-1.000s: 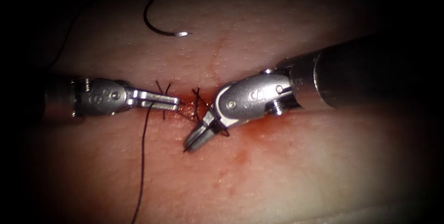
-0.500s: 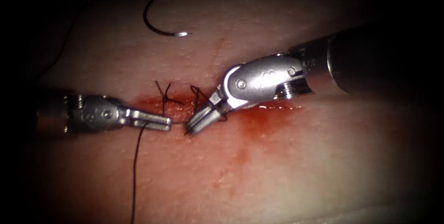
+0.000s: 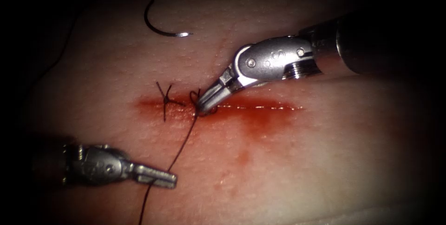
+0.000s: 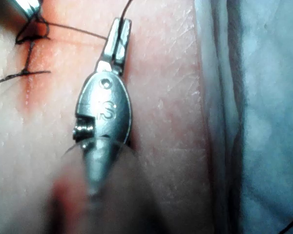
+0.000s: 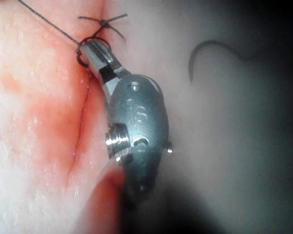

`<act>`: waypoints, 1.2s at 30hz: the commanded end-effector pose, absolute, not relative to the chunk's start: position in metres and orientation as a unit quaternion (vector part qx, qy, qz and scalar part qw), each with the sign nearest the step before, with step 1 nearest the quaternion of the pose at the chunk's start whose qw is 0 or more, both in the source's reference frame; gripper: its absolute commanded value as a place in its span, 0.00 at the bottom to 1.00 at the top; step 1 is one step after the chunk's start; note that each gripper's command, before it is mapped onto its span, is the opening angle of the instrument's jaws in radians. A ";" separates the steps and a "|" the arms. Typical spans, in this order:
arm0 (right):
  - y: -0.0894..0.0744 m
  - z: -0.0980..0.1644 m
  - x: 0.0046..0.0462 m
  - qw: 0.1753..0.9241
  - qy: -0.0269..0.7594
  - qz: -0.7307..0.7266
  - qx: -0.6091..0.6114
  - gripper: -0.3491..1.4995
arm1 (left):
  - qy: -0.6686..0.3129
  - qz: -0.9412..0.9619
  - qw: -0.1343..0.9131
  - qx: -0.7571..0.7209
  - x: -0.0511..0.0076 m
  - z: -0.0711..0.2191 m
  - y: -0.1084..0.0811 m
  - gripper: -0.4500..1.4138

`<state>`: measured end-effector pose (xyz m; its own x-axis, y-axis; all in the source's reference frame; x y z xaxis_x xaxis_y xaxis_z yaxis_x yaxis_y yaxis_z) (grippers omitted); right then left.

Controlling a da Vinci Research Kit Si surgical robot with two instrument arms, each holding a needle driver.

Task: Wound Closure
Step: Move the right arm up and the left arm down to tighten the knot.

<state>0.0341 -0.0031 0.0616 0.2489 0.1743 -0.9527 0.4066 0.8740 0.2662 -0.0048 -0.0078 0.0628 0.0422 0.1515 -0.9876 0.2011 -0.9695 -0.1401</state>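
Nearby, needle (image 3: 160, 24) lies free; both pincers grip thread (image 3: 183, 143).

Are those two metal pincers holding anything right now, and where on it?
Both hold the thread: the left tool grips the long strand below the cut, the right tool grips it at the knot. The needle lies free on the tissue.

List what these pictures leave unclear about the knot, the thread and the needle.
- Knot loop: in the endoscope view the right tool covers it, so how tight it is stays hidden; its jaws are shut on thread there.
- Thread: its long end leaves the endoscope view's bottom edge beyond the left tool, whose jaws are shut on it.
- Needle: it lies free on the tissue; its swaged end fades into shadow.
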 end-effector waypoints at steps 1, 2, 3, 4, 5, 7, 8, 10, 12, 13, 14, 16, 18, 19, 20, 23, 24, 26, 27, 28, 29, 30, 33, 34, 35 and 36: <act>-0.002 0.062 0.0346 0.756 0.607 -0.072 0.233 0.00 | 0.123 -0.681 0.021 0.722 -0.0054 0.063 -0.008 0.00; -0.002 0.062 0.0346 0.756 0.607 -0.072 0.233 0.00 | 0.123 -0.681 0.021 0.722 -0.0054 0.063 -0.008 0.00; -0.002 0.063 0.0346 0.760 0.604 -0.067 0.230 0.00 | 0.126 -0.681 0.024 0.721 -0.0055 0.062 -0.008 0.00; -0.002 0.063 0.0345 0.761 0.603 -0.066 0.229 0.00 | 0.129 -0.680 0.027 0.721 -0.0056 0.062 -0.009 0.00; -0.002 0.063 0.0345 0.762 0.603 -0.064 0.229 0.00 | 0.134 -0.681 0.030 0.719 -0.0058 0.062 -0.009 0.00; -0.002 0.063 0.0345 0.764 0.603 -0.058 0.223 0.00 | 0.150 -0.677 0.039 0.720 -0.0064 0.060 -0.011 0.00; -0.002 0.063 0.0345 0.764 0.603 -0.058 0.223 0.00 | 0.150 -0.677 0.039 0.720 -0.0064 0.060 -0.011 0.00; -0.001 0.063 0.0344 0.770 0.601 -0.042 0.211 0.00 | 0.162 -0.673 0.052 0.720 -0.0073 0.059 -0.012 0.00; -0.001 0.063 0.0344 0.775 0.597 -0.032 0.205 0.00 | 0.169 -0.671 0.059 0.719 -0.0075 0.058 -0.013 0.00; -0.001 0.063 0.0343 0.775 0.598 -0.027 0.202 0.00 | 0.171 -0.670 0.060 0.720 -0.0076 0.058 -0.013 0.00; -0.001 0.063 0.0343 0.777 0.597 -0.016 0.197 0.00 | 0.180 -0.668 0.066 0.719 -0.0076 0.058 -0.014 0.00; -0.001 0.063 0.0343 0.778 0.597 -0.011 0.194 0.00 | 0.185 -0.666 0.070 0.719 -0.0077 0.057 -0.015 0.00; 0.000 0.064 0.0343 0.778 0.598 -0.007 0.193 0.00 | 0.186 -0.666 0.073 0.719 -0.0077 0.057 -0.015 0.00; 0.000 0.064 0.0343 0.779 0.599 0.001 0.188 0.00 | 0.194 -0.666 0.075 0.716 -0.0078 0.057 -0.015 0.00; 0.000 0.064 0.0343 0.780 0.598 0.004 0.187 0.00 | 0.196 -0.663 0.079 0.718 -0.0078 0.057 -0.015 0.00; 0.000 0.064 0.0343 0.783 0.595 0.011 0.183 0.00 | 0.225 -0.646 0.089 0.724 -0.0078 0.057 -0.016 0.00; 0.000 0.064 0.0343 0.783 0.595 0.011 0.183 0.00 | 0.232 -0.642 0.092 0.725 -0.0079 0.057 -0.016 0.00; 0.000 0.064 0.0343 0.784 0.593 0.013 0.181 0.00 | 0.248 -0.631 0.101 0.728 -0.0082 0.056 -0.017 0.00; 0.000 0.064 0.0343 0.787 0.591 0.016 0.178 0.00 | 0.252 -0.629 0.103 0.728 -0.0083 0.057 -0.017 0.00; 0.000 0.064 0.0343 0.790 0.588 0.019 0.173 0.00 | 0.252 -0.628 0.104 0.728 -0.0083 0.057 -0.017 0.00; 0.000 0.064 0.0343 0.797 0.581 0.027 0.165 0.00 | 0.255 -0.627 0.107 0.728 -0.0085 0.057 -0.017 0.00; 0.000 0.064 0.0343 0.804 0.573 0.038 0.157 0.00 | 0.260 -0.627 0.106 0.727 -0.0085 0.057 -0.018 0.00; 0.000 0.064 0.0344 0.814 0.562 0.048 0.141 0.00 | 0.263 -0.625 0.108 0.727 -0.0086 0.057 -0.018 0.00; 0.000 0.064 0.0343 0.818 0.556 0.054 0.135 0.00 | 0.263 -0.624 0.110 0.727 -0.0086 0.057 -0.018 0.00; 0.000 0.064 0.0343 0.820 0.555 0.054 0.132 0.00 | 0.264 -0.624 0.110 0.727 -0.0086 0.057 -0.018 0.00; 0.000 0.064 0.0343 0.819 0.556 0.055 0.128 0.00 | 0.267 -0.624 0.109 0.727 -0.0086 0.057 -0.018 0.00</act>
